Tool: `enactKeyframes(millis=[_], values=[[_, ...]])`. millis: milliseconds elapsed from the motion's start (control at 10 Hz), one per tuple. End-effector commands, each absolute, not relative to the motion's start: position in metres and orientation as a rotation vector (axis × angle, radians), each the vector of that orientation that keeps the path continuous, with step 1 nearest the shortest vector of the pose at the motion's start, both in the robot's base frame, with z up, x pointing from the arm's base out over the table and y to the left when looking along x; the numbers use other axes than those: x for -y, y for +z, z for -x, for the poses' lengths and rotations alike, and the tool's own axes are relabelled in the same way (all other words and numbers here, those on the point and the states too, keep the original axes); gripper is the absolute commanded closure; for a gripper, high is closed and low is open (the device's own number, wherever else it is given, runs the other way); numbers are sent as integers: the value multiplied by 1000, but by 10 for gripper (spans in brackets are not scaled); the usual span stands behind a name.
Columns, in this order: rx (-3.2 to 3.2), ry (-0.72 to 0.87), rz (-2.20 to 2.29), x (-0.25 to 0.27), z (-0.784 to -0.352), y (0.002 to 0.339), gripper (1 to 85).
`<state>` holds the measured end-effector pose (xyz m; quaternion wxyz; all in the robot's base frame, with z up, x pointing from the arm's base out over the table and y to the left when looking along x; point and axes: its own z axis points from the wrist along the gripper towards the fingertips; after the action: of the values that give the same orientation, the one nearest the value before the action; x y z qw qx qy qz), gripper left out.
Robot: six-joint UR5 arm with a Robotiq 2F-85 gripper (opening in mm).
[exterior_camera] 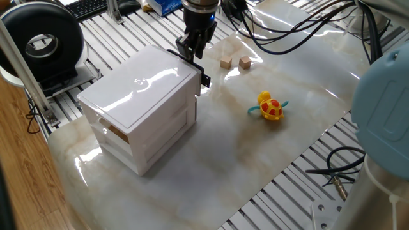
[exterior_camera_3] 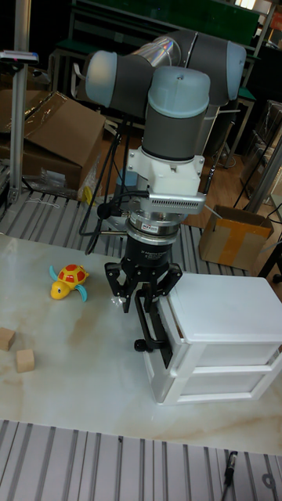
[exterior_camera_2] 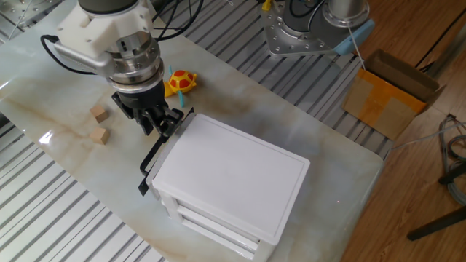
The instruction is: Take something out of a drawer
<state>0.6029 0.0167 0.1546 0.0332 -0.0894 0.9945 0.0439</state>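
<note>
gripper at the drawer front, top tier pulled slightly out

the white two-tier box [exterior_camera_2: 231, 183] stands on the marble-patterned table [exterior_camera: 255, 160]. its top tier, the drawer [exterior_camera_3: 160, 330], sits a little way out of the box on the side facing the arm; in the tall fixed view the dark handle of the drawer stands proud of the lower tier [exterior_camera_3: 223, 380]. in the other fixed view the same dark handle juts past the left edge of the box lid.

the gripper [exterior_camera_3: 142, 301] hangs straight down from the ur5 arm [exterior_camera_3: 172, 133] right at that drawer front, its fingers [exterior_camera_2: 162, 124] partly open, either side of the handle bar, and touching the front at its upper edge. the handle itself, a long black bar, is in plain view, but i cannot tell whether the jaws are clamped on it or only pressed against the front.

at the opposite end of the box, in one fixed view, a gap under the lid shows something brown [exterior_camera: 117, 133] inside the top tier.

a yellow and red toy turtle [exterior_camera: 270, 107] with teal flippers lies on the table, well apart from the box. two small wooden cubes [exterior_camera: 235, 62] sit side by side near the gripper, beyond the box. a cardboard box [exterior_camera_2: 389, 94] stands off the table's far side in the other fixed view.
</note>
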Motion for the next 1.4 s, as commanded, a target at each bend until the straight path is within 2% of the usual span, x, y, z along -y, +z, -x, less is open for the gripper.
enactKeyframes(millis=[0,800,1300], values=[[-3045,190,286,-26,-605,157,450],[-3035,181,294,-20,-609,154,443],[-3039,96,321,5,-605,153,463]])
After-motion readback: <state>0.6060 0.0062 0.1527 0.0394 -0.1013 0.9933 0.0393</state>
